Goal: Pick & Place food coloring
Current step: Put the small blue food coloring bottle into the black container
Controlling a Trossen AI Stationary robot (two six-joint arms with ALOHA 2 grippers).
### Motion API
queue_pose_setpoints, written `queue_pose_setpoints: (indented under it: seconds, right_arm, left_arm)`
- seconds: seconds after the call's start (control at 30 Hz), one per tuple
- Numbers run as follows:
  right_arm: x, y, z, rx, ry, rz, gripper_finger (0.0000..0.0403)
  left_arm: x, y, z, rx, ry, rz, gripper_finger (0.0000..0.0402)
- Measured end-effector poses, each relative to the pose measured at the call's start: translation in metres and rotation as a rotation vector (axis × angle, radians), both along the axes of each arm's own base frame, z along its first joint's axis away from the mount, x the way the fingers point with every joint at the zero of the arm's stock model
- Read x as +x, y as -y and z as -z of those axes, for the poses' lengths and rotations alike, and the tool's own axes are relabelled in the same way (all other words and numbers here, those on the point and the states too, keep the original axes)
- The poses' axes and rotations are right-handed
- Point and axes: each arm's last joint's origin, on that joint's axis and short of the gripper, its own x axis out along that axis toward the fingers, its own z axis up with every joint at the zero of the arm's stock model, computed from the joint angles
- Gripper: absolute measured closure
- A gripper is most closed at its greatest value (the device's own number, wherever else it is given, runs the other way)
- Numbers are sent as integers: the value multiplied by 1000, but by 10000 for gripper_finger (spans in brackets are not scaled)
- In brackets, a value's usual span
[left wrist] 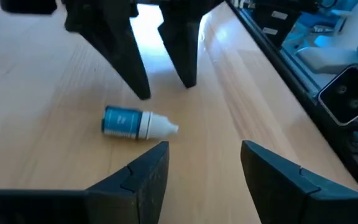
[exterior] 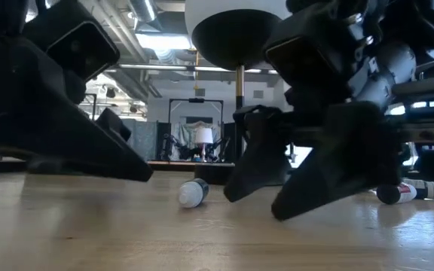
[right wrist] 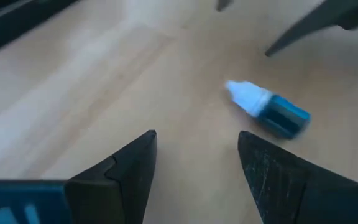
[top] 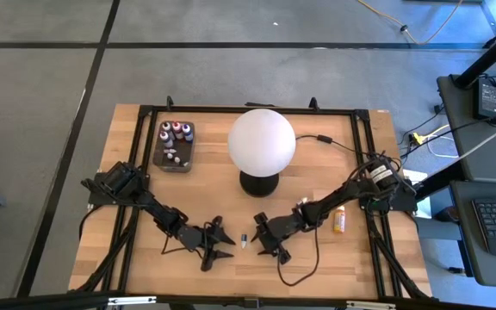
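Blue dropper bottle lies on table between left end effector and right end effector, both open, empty.

even overhead light, soft shadows (low view foreground blurred, backlit)

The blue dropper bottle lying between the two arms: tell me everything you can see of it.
The blue dropper bottle is a tiny plastic-looking bottle with a blue body, a lighter label band and a white cone-tipped cap. It lies on its side on the wooden table, intact and capped. It rests between the left tool and the right tool, both open; neither touches it. Only the tabletop is in contact with it. The label print is too small to read.
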Motion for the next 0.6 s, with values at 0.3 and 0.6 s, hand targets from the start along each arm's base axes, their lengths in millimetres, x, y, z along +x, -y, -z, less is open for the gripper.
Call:
queue_pose_setpoints:
  seconds: [0.3,0.6]
  right_arm:
    - [0,-4,-3,-6,45,-21,173]
    - [19,-15,13,25,49,-16,173]
  left_arm:
    - [5,2,-3,38,12,4,205]
    - [5,1,-2,44,3,2,204]
